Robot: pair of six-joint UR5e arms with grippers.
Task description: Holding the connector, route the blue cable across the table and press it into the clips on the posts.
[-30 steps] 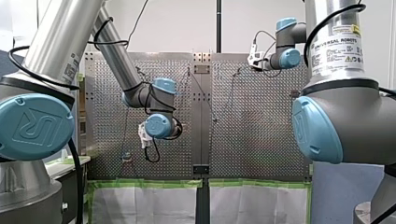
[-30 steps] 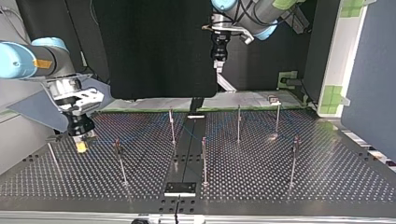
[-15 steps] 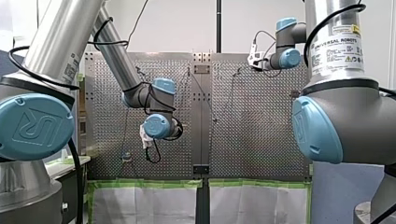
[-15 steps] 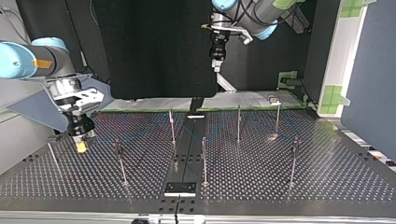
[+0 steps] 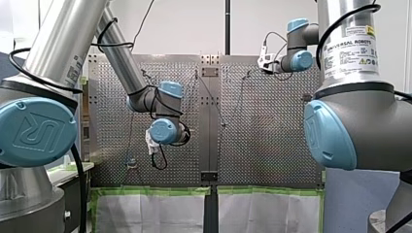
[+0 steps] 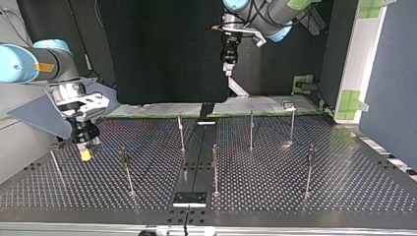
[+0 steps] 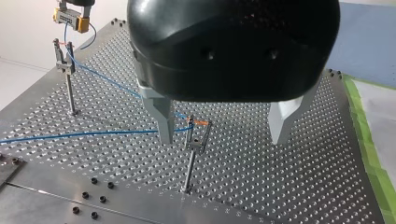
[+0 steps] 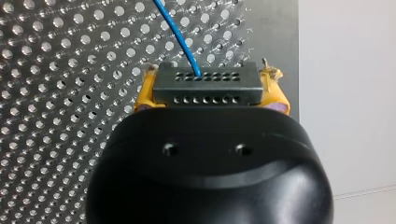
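In the right wrist view my right gripper (image 8: 209,88) is shut on the dark grey connector (image 8: 205,83), held between yellow pads (image 8: 145,95). The blue cable (image 8: 180,37) leaves the connector's face. My left gripper (image 7: 222,140) hangs open and empty well above the table. Ahead of it, close to one finger (image 7: 163,119), stands a post with a clip (image 7: 198,139) that the blue cable (image 7: 93,133) passes through. The cable runs on to a second clip post (image 7: 65,65) and up to my right gripper (image 7: 71,16). At the top view's left my right gripper (image 6: 86,152) sits low; my left gripper (image 6: 229,64) is high at the back.
Several thin posts stand on the perforated table (image 6: 344,187), among them one in the middle (image 6: 215,169) and one at the top view's right (image 6: 309,169). A black plate (image 6: 189,198) lies at the near edge. Green tape marks the table's far border (image 7: 359,116).
My left wrist shifted slightly during the first half second, then stayed still. My right arm and the connector have not moved.
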